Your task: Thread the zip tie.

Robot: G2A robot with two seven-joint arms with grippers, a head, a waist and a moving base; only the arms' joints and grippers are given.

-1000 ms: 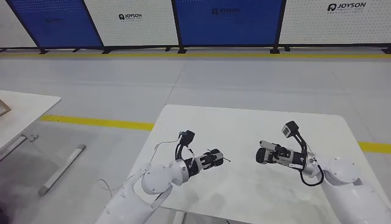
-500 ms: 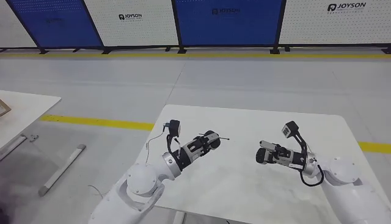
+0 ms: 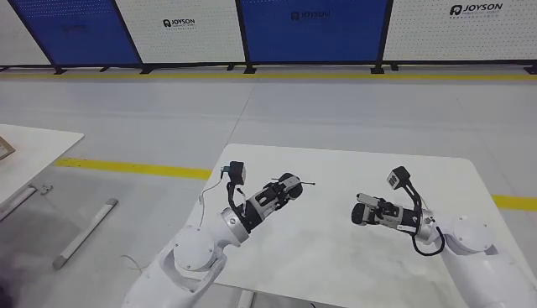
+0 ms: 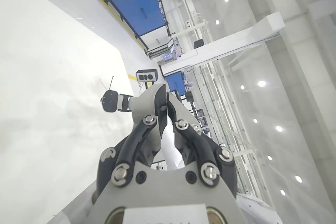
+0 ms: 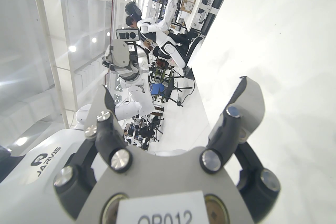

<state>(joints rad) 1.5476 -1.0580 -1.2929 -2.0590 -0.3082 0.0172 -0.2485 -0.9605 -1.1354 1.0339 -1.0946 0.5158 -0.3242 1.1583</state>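
The zip tie (image 3: pixel 306 183) is a thin, dark, straight strip; it is pinched partway along between the closed fingertips of the left gripper (image 3: pixel 293 186); a short length sticks out past the tips, roughly level, pointing toward the table's right edge; it is held in the air over the left half of the table, nearer the far edge than the near one; its head and tip cannot be told apart.

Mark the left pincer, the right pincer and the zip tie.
left pincer (image 4: pixel 166 98): left wrist view, midway between its shut fingertips.
right pincer (image 5: pixel 173 84): right wrist view, midway between its open fingertips.
zip tie (image 3: pixel 307 182): top view, on the thin black end sticking out.
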